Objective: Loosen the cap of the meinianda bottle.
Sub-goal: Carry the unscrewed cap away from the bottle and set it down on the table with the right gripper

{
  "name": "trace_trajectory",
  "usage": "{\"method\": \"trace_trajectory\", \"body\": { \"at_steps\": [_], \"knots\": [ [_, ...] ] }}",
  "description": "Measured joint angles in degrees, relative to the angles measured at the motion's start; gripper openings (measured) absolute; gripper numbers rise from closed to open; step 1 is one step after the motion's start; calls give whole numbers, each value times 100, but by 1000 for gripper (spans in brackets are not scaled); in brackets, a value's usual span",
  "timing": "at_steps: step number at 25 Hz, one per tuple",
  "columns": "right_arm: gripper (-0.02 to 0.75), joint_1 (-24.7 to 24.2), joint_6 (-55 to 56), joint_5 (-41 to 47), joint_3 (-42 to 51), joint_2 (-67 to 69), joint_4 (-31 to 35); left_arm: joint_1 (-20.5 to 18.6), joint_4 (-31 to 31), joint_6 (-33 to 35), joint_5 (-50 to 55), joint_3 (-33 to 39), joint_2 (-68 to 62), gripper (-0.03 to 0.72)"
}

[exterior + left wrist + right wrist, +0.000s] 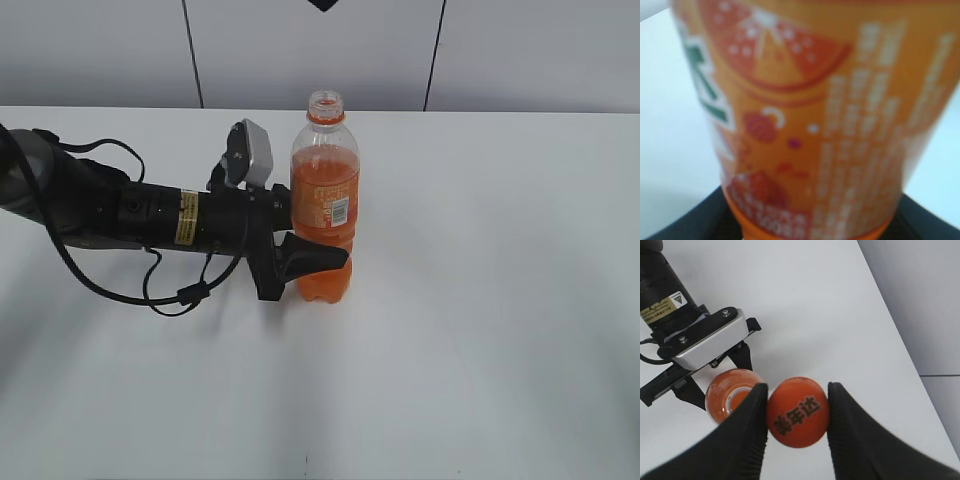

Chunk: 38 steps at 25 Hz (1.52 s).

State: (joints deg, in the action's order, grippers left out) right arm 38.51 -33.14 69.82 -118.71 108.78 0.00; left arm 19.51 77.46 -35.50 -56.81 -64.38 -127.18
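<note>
Orange cap [798,412] pinched in right tool [797,425] above open-necked meinianda bottle [324,200] clamped by left tool [300,240].

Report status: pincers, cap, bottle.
Left pincer clamped on the meinianda bottle, upright on the table. Right pincer holds the cap, off, above the open neck. Nothing in the way.

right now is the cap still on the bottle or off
Off. The meinianda bottle stands with a bare open neck, held by the left gripper, while the right gripper pinches the cap above it.
</note>
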Motion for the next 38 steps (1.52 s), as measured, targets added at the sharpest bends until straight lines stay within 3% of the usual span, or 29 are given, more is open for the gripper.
{"method": "trace_trajectory", "body": {
  "at_steps": [7,13,30,38],
  "knots": [
    [272,-322,805,3,-8,-364,58,0,0,0,1,0,0,403],
    [272,-1183,1644,-3,201,-845,52,0,0,0,1,0,0,403],
    [272,-2918,3345,-157,2916,-2085,160,0,5,0,1,0,0,403],
    [272,-3054,3468,-1186,4136,-2102,618,0,5,0,1,0,0,403]
  ]
}}
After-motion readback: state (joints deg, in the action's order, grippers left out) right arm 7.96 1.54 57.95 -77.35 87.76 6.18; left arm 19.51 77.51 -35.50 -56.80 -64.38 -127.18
